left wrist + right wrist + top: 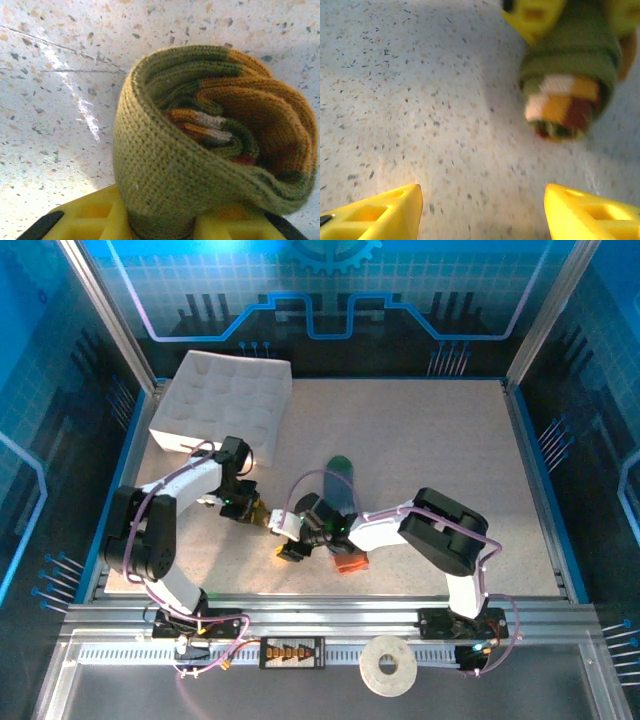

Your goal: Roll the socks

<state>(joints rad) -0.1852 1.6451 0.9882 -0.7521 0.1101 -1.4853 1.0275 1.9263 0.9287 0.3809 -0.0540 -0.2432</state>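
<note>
Looking down from above, we see a speckled terrazzo table (430, 440) taking up most of the enclosure. A white tray (222, 400) moulded into a grid of shallow pockets sits at its far left corner, tilted a little against the side wall. Both arms reach inward from the near edge: the left arm (150, 530) bends toward the middle, and the right arm (440, 530) stretches leftward to meet it, so the two wrists sit close together just left of centre.

Next we see the blue-grey sock (343, 495) lying flat near the middle of the table. Its green toe points away from the arms, its orange cuff (350, 563) is toward the near edge, and the right arm crosses over part of its length.

Beside it to the left, the olive green sock (200, 145) is wound into a tight roll. Mustard, orange and pale stripes spiral at its open end, and it hangs just above the table surface. We find the left gripper (160, 227) clamped on this roll, with a yellow finger pressed against each side of it.

Facing the roll's striped end, the right gripper (482, 210) is released. Its two yellow fingertips (395, 207) are spread wide with bare table between them, and they sit near the roll without touching it.

Smallest of all, we see a white roll of tape (388, 668) on the metal rail in front of the arm bases.
</note>
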